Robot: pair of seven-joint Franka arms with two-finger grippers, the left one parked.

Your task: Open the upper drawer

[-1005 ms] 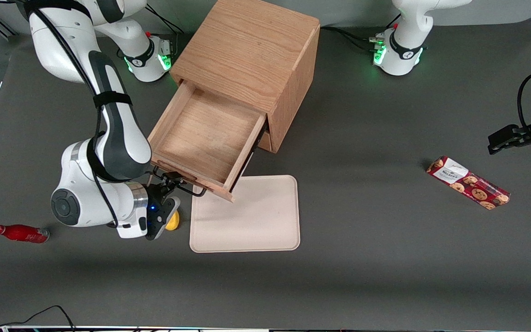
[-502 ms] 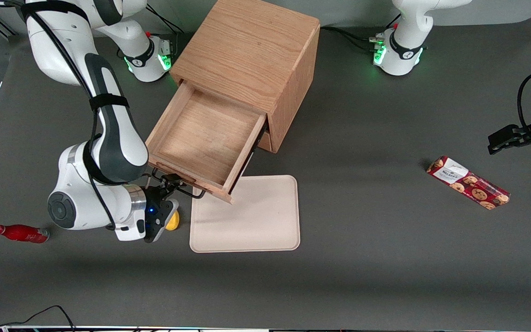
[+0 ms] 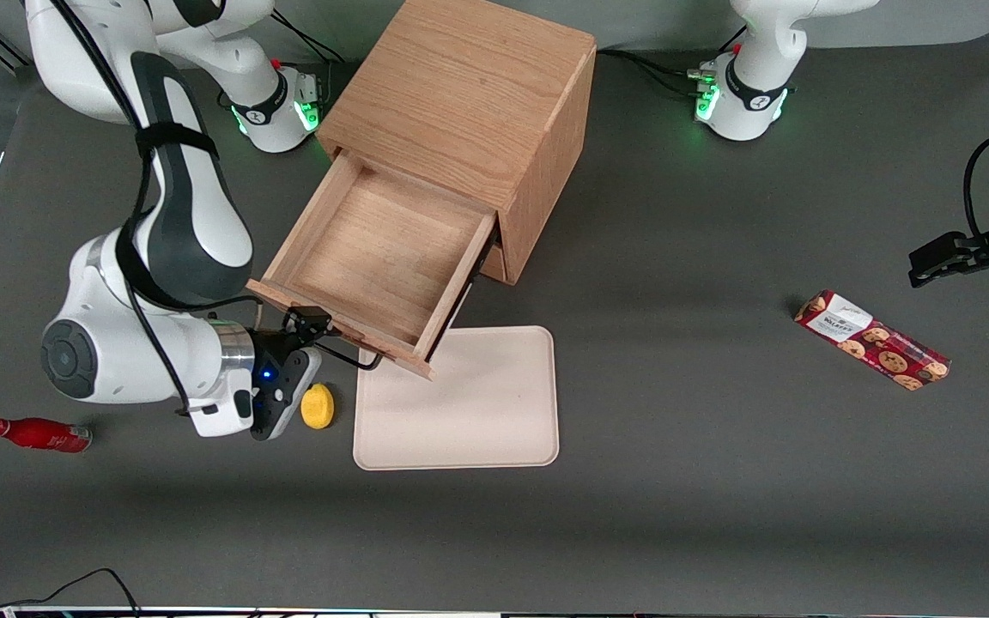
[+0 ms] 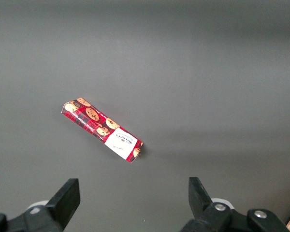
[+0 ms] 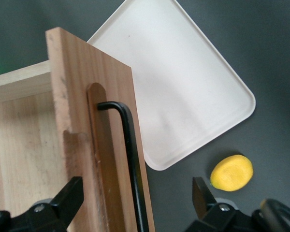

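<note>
At the drawer front, the gripper (image 3: 310, 324) is raised clear above the black handle (image 5: 130, 159) with fingers spread.

The upper drawer (image 3: 374, 249) is standing pulled well out of the cabinet (image 3: 469, 94); judging by that, backing straight away is safest, avoiding the yellow piece (image 3: 318, 406) and tray (image 3: 460, 403).

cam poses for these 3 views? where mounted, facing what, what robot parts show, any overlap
Front: high, facing the robots, looking down on cabinet, open upper drawer, both arms.
Right wrist: on the working arm, looking at the drawer's black handle; gripper open, above it.
Left wrist: looks down at cookie box; own fingers show.
Shared: tray, yellow piece, front and right wrist.
</note>
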